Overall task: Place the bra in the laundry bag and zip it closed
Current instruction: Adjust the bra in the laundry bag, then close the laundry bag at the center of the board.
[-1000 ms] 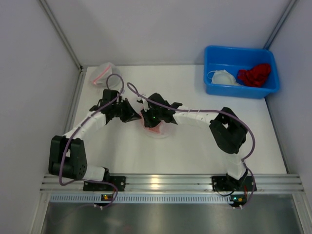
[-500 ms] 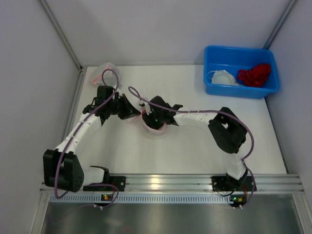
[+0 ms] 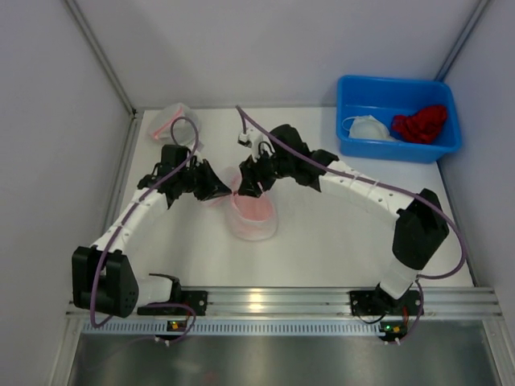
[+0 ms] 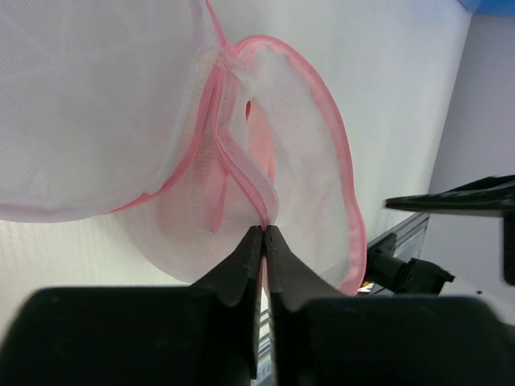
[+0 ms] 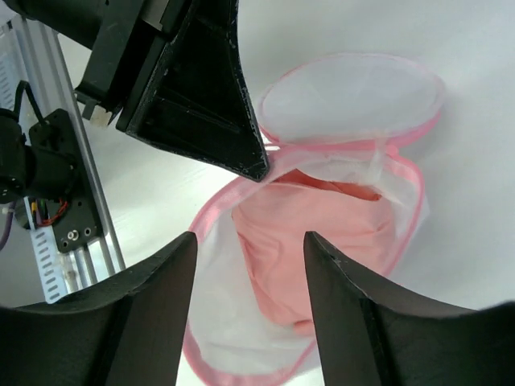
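Left claw [image 4: 264, 229] clenched on the pink trim [image 4: 241, 173] of the laundry bag [image 5: 213, 281], pinching the seam close to where the round flap [image 5: 346, 92] joins the body. Right claw [image 5: 249, 239] released, fingers spread with nothing between them, hanging just above the bag's mouth. Bra [image 5: 322, 241] lies inside the bag, a pale pink bundle down in the mesh; from the right wrist view nothing of it seems to trail over the rim. By my reading, step 1 of 2 is done: garment in. Step 2 not yet begun: flap folded back, mouth gaping wide, zip unclosed all the way round. Zip pull I cannot pick out in any view. What is left, as I judge it: find the pull, steady the bag with 1 claw, run the zip round with the other. Blue bin [image 3: 398, 117] at the far right holds other garments, well apart from both arms
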Controlling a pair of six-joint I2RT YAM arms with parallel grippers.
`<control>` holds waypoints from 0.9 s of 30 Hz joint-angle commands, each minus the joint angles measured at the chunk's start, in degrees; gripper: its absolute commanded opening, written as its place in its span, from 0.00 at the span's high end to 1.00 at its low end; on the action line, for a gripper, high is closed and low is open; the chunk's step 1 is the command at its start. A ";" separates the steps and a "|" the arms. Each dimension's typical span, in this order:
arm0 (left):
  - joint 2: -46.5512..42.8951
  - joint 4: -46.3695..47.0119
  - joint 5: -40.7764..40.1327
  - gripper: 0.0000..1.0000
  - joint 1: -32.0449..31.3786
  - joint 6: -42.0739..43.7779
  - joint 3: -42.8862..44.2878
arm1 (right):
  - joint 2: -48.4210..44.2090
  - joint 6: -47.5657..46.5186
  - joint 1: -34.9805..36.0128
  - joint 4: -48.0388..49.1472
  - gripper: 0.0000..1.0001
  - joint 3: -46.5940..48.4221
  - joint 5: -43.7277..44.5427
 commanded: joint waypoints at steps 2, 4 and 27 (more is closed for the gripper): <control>-2.32 0.18 0.41 0.76 -0.62 4.44 -0.74 | -5.15 -1.95 -4.35 -3.49 0.41 -0.09 -3.46; -4.78 -1.83 -0.99 0.57 -0.62 7.16 -0.48 | -7.09 -1.95 -6.54 -4.11 0.36 -3.24 -2.67; 11.80 -5.01 6.56 0.32 27.07 28.43 6.02 | -17.90 -9.60 -22.01 -9.82 0.01 -13.20 -6.36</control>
